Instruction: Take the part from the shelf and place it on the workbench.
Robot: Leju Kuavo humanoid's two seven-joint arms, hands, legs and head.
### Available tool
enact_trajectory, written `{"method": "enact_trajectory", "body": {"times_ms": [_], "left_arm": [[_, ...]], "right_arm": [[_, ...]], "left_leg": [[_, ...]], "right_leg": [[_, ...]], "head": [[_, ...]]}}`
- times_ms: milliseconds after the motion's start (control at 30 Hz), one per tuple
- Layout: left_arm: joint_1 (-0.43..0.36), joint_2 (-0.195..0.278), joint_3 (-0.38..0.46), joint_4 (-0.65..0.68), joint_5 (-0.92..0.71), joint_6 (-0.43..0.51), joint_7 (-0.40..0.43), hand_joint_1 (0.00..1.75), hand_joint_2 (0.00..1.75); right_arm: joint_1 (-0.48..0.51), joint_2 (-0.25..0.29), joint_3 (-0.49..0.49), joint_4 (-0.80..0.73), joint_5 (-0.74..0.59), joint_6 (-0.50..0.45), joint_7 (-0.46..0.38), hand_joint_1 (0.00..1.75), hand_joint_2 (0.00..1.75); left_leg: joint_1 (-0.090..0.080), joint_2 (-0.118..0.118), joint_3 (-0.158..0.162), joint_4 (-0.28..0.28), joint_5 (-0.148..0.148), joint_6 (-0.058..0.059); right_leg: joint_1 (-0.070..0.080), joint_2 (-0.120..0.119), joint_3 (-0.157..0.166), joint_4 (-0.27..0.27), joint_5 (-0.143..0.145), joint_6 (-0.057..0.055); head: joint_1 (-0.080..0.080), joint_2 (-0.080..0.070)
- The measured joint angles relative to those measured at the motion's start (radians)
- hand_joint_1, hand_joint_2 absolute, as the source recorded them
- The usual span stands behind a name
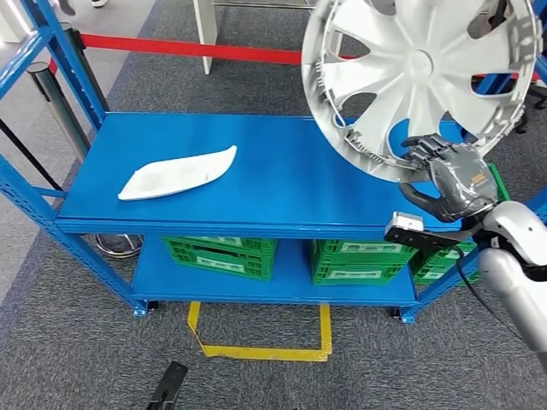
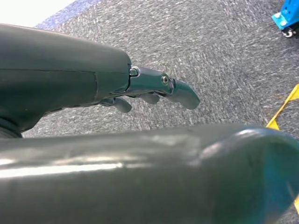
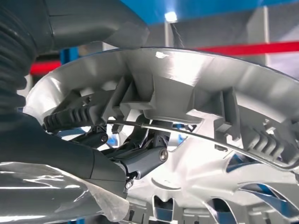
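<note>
A large silver wheel cover [image 1: 419,77] is lifted above the right end of the blue shelf [image 1: 284,184], tilted up on edge. My right hand [image 1: 445,175] grips its lower rim, fingers hooked over the edge. In the right wrist view the dark fingers [image 3: 105,140] curl inside the ribbed rim of the cover [image 3: 197,107]. A flat white elongated part [image 1: 177,173] lies on the shelf's left half. My left hand [image 2: 155,91] hangs over the grey carpet with fingers stretched out and nothing in it.
Green crates [image 1: 222,254] stand on the lower shelf level. Blue uprights [image 1: 64,60] frame the shelf's left side. A red barrier tape [image 1: 187,47] runs behind. A yellow taped square [image 1: 261,337] marks the carpet in front of the shelf.
</note>
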Motion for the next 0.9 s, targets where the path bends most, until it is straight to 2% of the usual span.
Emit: {"method": "enact_trajectory", "body": {"times_ms": [33,67,100,133,167,200,233,300,367,400,467,500,533,567,633,667,700,733,833,900], "left_arm": [[0.0,0.0,0.001,0.0,-0.001,0.0,-0.001,0.0,0.0],[0.0,0.0,0.002,0.0,-0.002,0.001,-0.004,0.0,0.0],[0.0,-0.001,0.002,0.0,-0.006,0.004,-0.01,0.0,0.0],[0.0,-0.001,0.002,0.0,-0.01,0.008,-0.019,0.0,0.0],[0.0,0.0,0.002,0.0,-0.015,0.013,-0.029,0.0,0.0],[0.001,0.0,0.002,0.0,-0.019,0.017,-0.037,0.0,0.0],[0.001,0.001,0.002,0.0,-0.021,0.02,-0.042,0.0,0.0],[0.002,0.001,0.002,0.0,-0.023,0.022,-0.047,0.0,0.87],[0.001,0.001,0.002,0.0,-0.025,0.025,-0.05,0.0,1.75],[0.001,0.001,0.002,0.0,-0.029,0.026,-0.055,0.0,1.75],[0.003,0.0,0.002,0.0,-0.038,0.031,-0.069,0.0,1.75],[0.004,0.0,0.002,0.0,-0.042,0.034,-0.076,0.0,1.75],[0.005,0.0,0.002,0.0,-0.044,0.037,-0.08,0.0,1.75],[0.005,0.0,0.002,0.0,-0.044,0.041,-0.082,0.0,1.75],[0.003,0.001,0.002,0.0,-0.044,0.047,-0.078,0.0,1.75],[0.002,0.001,0.002,0.0,-0.045,0.049,-0.073,0.0,1.75],[0.0,0.0,0.002,0.0,-0.046,0.051,-0.066,0.0,1.75],[-0.001,-0.001,0.002,0.0,-0.048,0.052,-0.06,0.0,1.75],[-0.001,-0.005,0.002,0.0,-0.055,0.052,-0.05,0.0,1.75],[-0.003,-0.008,0.002,0.0,-0.056,0.049,-0.048,0.0,1.75]], "right_arm": [[0.002,-0.007,0.0,-0.02,0.005,0.001,0.0,1.75,1.75],[0.005,-0.014,0.0,-0.039,0.008,0.002,0.0,1.75,1.75],[0.007,-0.021,0.0,-0.059,0.008,0.002,-0.001,1.75,1.75],[0.008,-0.027,0.001,-0.079,0.007,0.002,-0.001,1.75,1.75],[0.01,-0.032,0.001,-0.1,0.005,0.002,-0.002,1.75,1.75],[0.012,-0.037,0.002,-0.12,0.003,0.003,-0.003,1.75,1.75],[0.016,-0.041,0.002,-0.138,0.003,0.003,-0.004,1.75,1.75],[0.022,-0.049,0.002,-0.169,0.002,0.003,-0.005,1.75,1.75],[0.024,-0.056,0.003,-0.19,0.002,0.003,-0.007,1.75,1.75],[0.025,-0.058,0.003,-0.201,0.0,0.003,-0.008,1.75,1.75],[0.029,-0.062,0.004,-0.224,-0.004,0.003,-0.011,1.75,1.75],[0.034,-0.065,0.005,-0.239,-0.008,0.003,-0.013,1.75,1.75],[0.04,-0.069,0.008,-0.255,-0.012,0.003,-0.014,1.75,1.75],[0.048,-0.073,0.01,-0.274,-0.016,0.002,-0.015,1.75,1.75],[0.067,-0.08,0.013,-0.315,-0.02,-0.009,-0.016,1.75,1.75],[0.079,-0.081,0.013,-0.333,-0.016,-0.025,-0.017,1.75,1.75],[0.094,-0.081,0.013,-0.351,-0.008,-0.049,-0.018,1.75,1.75],[0.11,-0.081,0.013,-0.368,0.001,-0.078,-0.02,1.75,1.75],[0.153,-0.081,0.01,-0.412,0.017,-0.149,-0.029,1.75,1.75],[0.174,-0.08,0.007,-0.433,0.019,-0.175,-0.033,1.75,1.75]], "left_leg": [[0.0,0.0,0.002,0.0,-0.001,0.0],[0.001,-0.002,0.004,0.0,-0.003,-0.002],[0.001,-0.003,0.007,0.001,-0.005,-0.005],[0.0,-0.005,0.007,0.002,-0.008,-0.009],[-0.001,-0.007,0.007,0.003,-0.009,-0.014],[-0.002,-0.008,0.006,0.004,-0.009,-0.019],[-0.003,-0.008,0.005,0.003,-0.008,-0.023],[-0.001,-0.008,0.007,0.003,-0.011,-0.032],[0.001,-0.006,-0.007,0.042,-0.04,-0.041],[0.001,-0.005,-0.031,0.095,-0.07,-0.044],[0.001,-0.004,-0.094,0.234,-0.132,-0.045],[0.001,-0.004,-0.118,0.286,-0.147,-0.043],[0.0,-0.004,-0.124,0.298,-0.14,-0.04],[-0.003,-0.004,-0.111,0.27,-0.115,-0.034],[-0.012,-0.005,-0.047,0.134,-0.041,-0.017],[-0.016,-0.004,-0.017,0.069,-0.018,-0.01],[-0.02,-0.004,0.003,0.026,-0.007,-0.006],[-0.022,-0.004,0.01,0.006,-0.007,-0.004],[-0.018,-0.005,0.016,-0.01,-0.003,0.0],[-0.012,-0.004,0.022,-0.02,0.003,0.004]], "right_leg": [[-0.002,0.0,-0.001,-0.012,0.022,0.001],[-0.005,0.0,0.018,-0.063,0.058,0.001],[-0.008,-0.001,0.051,-0.139,0.098,0.002],[-0.009,-0.001,0.088,-0.21,0.124,0.003],[-0.009,0.0,0.115,-0.26,0.138,0.003],[-0.008,0.002,0.13,-0.285,0.14,0.001],[-0.006,0.004,0.134,-0.289,0.137,-0.003],[-0.005,0.006,0.135,-0.291,0.139,-0.016],[-0.005,0.005,0.139,-0.294,0.139,-0.03],[-0.005,0.004,0.14,-0.295,0.139,-0.035],[0.0,0.003,0.141,-0.294,0.137,-0.041],[0.002,0.004,0.142,-0.294,0.137,-0.043],[0.005,0.005,0.143,-0.294,0.136,-0.044],[0.008,0.006,0.145,-0.294,0.136,-0.044],[0.011,0.008,0.149,-0.294,0.135,-0.045],[0.013,0.008,0.149,-0.293,0.134,-0.044],[0.013,0.008,0.148,-0.293,0.134,-0.041],[0.013,0.007,0.145,-0.293,0.134,-0.038],[0.011,0.005,0.136,-0.286,0.127,-0.025],[0.009,0.005,0.105,-0.22,0.086,-0.014]], "head": [[0.0,0.0],[0.0,0.0],[0.0,0.0],[0.001,0.0],[0.001,0.0],[0.001,0.0],[0.001,0.0],[0.0,0.0],[0.0,0.0],[0.0,0.0],[-0.001,0.0],[0.0,0.0],[0.0,0.0],[0.0,0.0],[0.0,0.0],[0.0,0.0],[0.0,0.0],[0.001,0.0],[0.001,0.0],[0.003,0.0]]}}
